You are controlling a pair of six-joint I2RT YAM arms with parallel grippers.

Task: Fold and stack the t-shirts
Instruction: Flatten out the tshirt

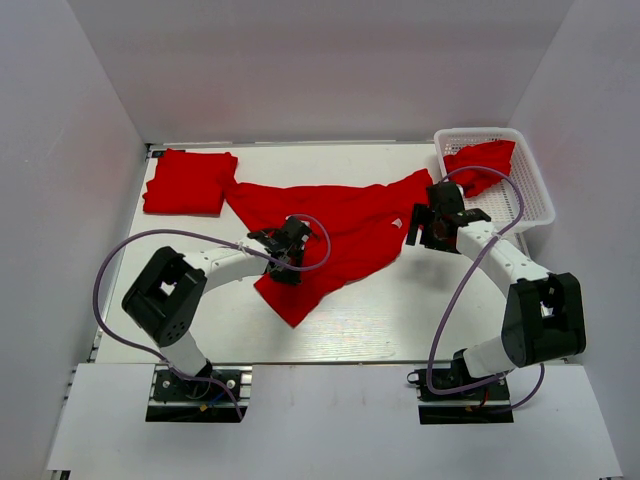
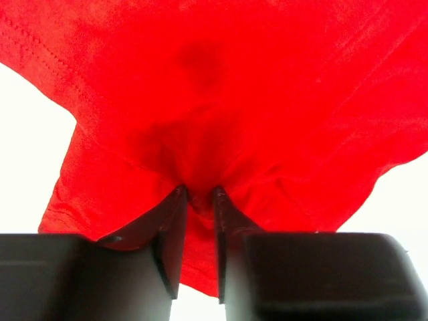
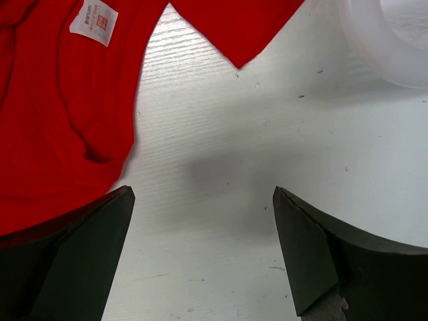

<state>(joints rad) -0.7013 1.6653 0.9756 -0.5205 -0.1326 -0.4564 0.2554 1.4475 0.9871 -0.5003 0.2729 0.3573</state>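
- Top view: a red shirt (image 1: 340, 225) lies spread and rumpled across the middle of the table (image 1: 400, 310).
- A folded shirt (image 1: 190, 180) sits at the upper left, just beside the spread one's sleeve.
- A white basket (image 1: 478, 131) stands at the upper right with a third shirt (image 1: 480, 165) in it.
- The left gripper (image 1: 283, 250) is down on the lower left part of the shirt, well inside its outline.
- The right gripper (image 1: 425, 225) hangs at the shirt's right edge, between the shirt and the basket.
- Left wrist view: the shirt (image 2: 234, 100) fills the upper frame. The left gripper (image 2: 198, 197) has its fingers (image 2: 170, 234) nearly closed, with a bunched fold of cloth pinched between the tips.
- White table shows at the left and right edges.
- Right wrist view: the right gripper (image 3: 200, 200) is spread wide, grasping nothing, with bare table (image 3: 234, 134) between its fingers (image 3: 321, 247).
- The shirt (image 3: 53, 120) covers the left of the frame and its hem runs down to the finger on that side. I cannot tell whether they touch.
- A white label (image 3: 93, 21) shows at the upper left, and the basket (image 3: 381, 47) in the upper right corner.
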